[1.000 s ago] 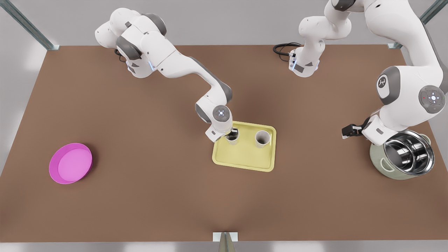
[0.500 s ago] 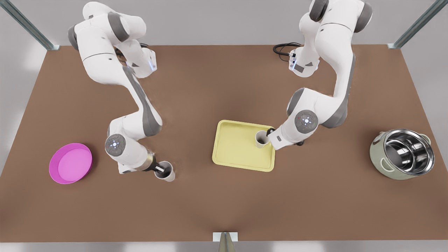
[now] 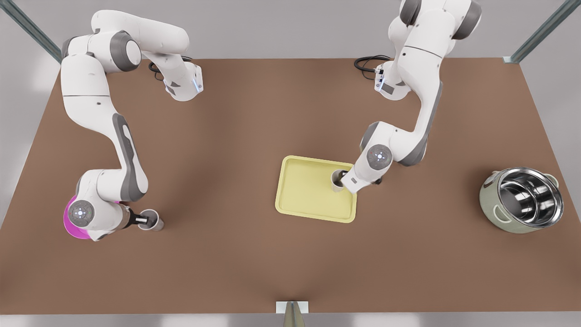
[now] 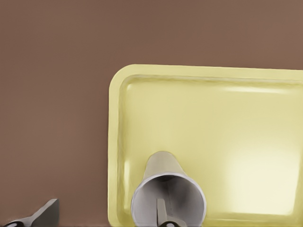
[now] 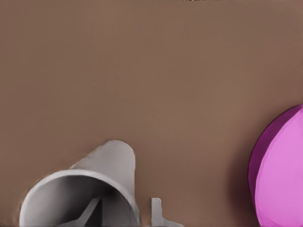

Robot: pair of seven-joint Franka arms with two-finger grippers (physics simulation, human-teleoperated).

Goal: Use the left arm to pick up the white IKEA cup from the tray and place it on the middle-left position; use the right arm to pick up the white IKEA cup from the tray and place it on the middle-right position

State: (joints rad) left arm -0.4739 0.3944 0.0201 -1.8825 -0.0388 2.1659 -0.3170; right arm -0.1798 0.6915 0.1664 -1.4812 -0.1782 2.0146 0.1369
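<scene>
One white cup stands on the pale yellow tray at its far-right corner. My left gripper, on the arm at the front view's right, is at that cup. In the left wrist view the left gripper is open, with one finger inside the cup and the other wide outside it beside the tray. My right gripper, at the front view's left, is partly open around the wall of the second white cup, which stands on bare tabletop. The right wrist view has the right gripper's fingers on either side of that cup's wall, clear of it.
A round magenta dish lies just behind the right wrist, partly covered by it, and it sits close beside the second cup as the magenta dish. A steel pot stands at the front view's far right. Brown tabletop lies between the tray and the second cup.
The right gripper carried its cup off the tray and toward the front view's left, ending near the magenta dish. The left arm swung in from the pot to the remaining cup.
</scene>
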